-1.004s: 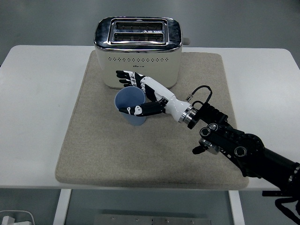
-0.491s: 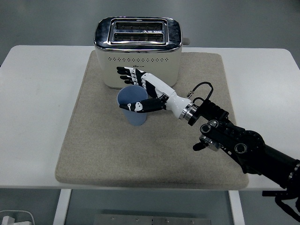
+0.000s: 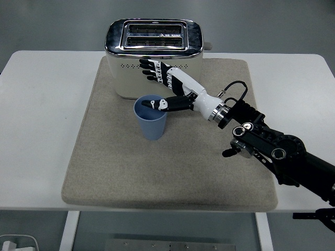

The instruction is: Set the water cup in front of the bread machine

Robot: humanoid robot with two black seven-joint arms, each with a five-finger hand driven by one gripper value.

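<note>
The blue water cup (image 3: 151, 123) stands upright on the beige mat (image 3: 110, 162), just in front of the cream and chrome bread machine (image 3: 125, 73). My right hand (image 3: 158, 87) reaches in from the lower right and hovers just above and behind the cup. Its fingers (image 3: 153, 70) are spread in front of the machine's face. The thumb (image 3: 157, 103) sits over the cup's rim without gripping it. The hand is open and holds nothing. My left arm does not show.
The mat covers the middle of the white table (image 3: 42, 104). My right forearm (image 3: 272, 151) lies across the mat's right side. A white object (image 3: 15, 243) sits on the floor at the lower left.
My right hand has risen up and to the right, its fingers still spread. The cup stays upright and has shifted slightly to the right.
</note>
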